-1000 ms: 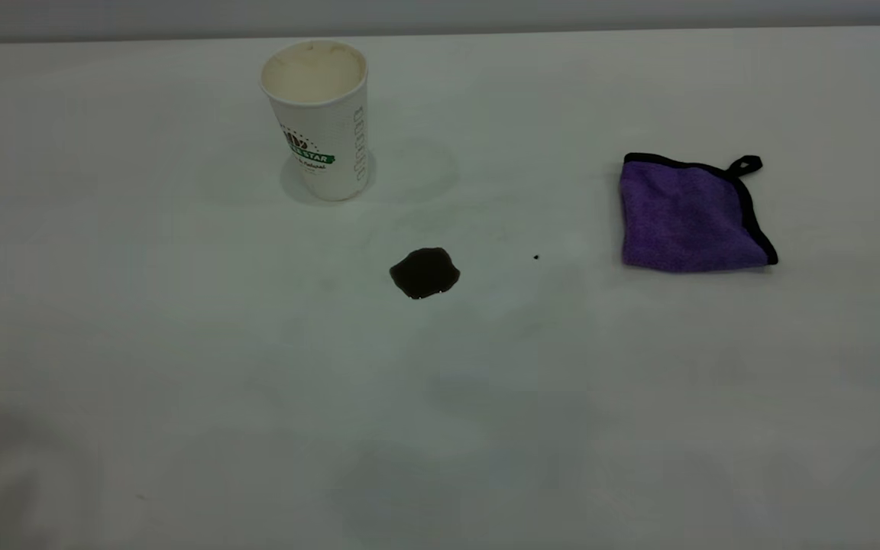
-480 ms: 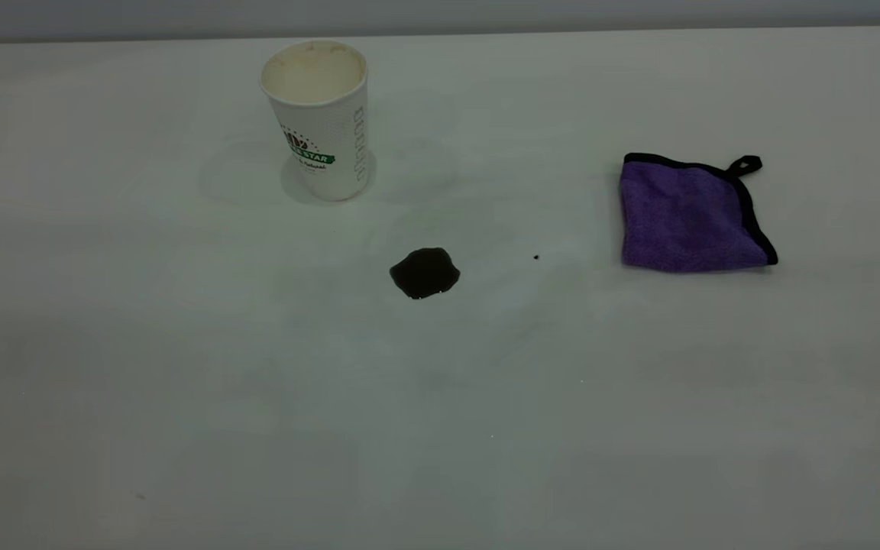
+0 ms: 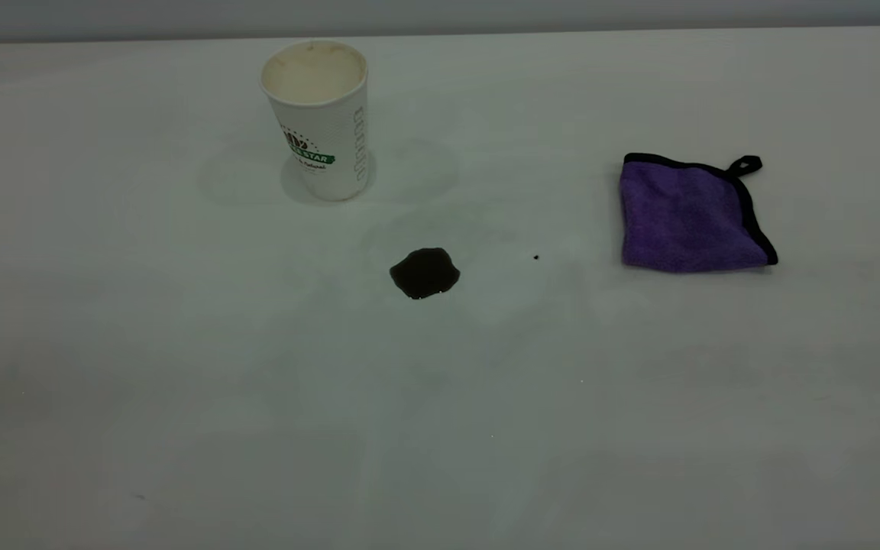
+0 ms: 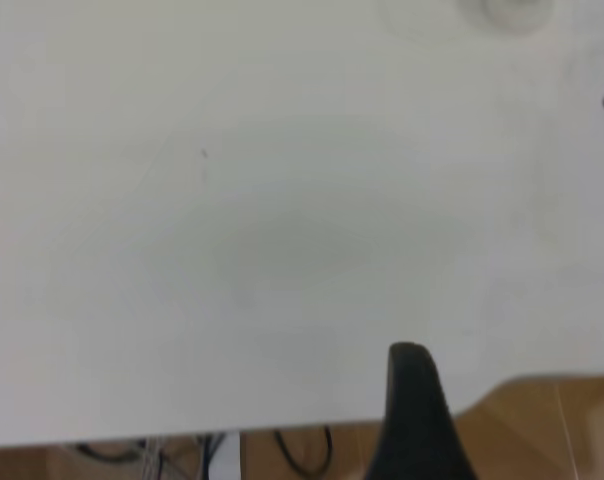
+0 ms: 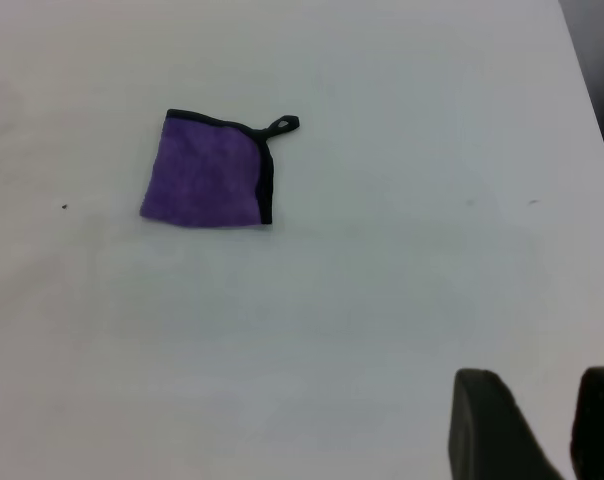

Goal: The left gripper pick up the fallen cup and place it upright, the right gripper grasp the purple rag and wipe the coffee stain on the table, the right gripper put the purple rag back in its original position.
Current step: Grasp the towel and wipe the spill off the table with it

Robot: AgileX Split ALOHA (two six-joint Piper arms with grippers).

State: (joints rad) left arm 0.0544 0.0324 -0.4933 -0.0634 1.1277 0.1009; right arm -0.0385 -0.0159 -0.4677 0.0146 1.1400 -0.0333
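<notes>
Exterior view: cup (image 3: 318, 114) upright on the surface (image 3: 180, 382), coffee stain (image 3: 425, 273) unwiped, purple rag (image 3: 688, 218) flat and untouched; no end effector visible.

Left wrist view: left end effector (image 4: 414, 415) over bare surface edge, spread unreadable, gripping nothing seen.

Right wrist view: right end effector (image 5: 542, 425) slightly parted, empty; rag well ahead, path unobstructed.

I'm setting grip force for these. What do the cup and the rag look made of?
The cup: likely paper, matte white with embossed ribbing and a printed green band. The purple rag: probably microfibre or terry cloth, fuzzy nap with stitched black edging and a corner loop.
</notes>
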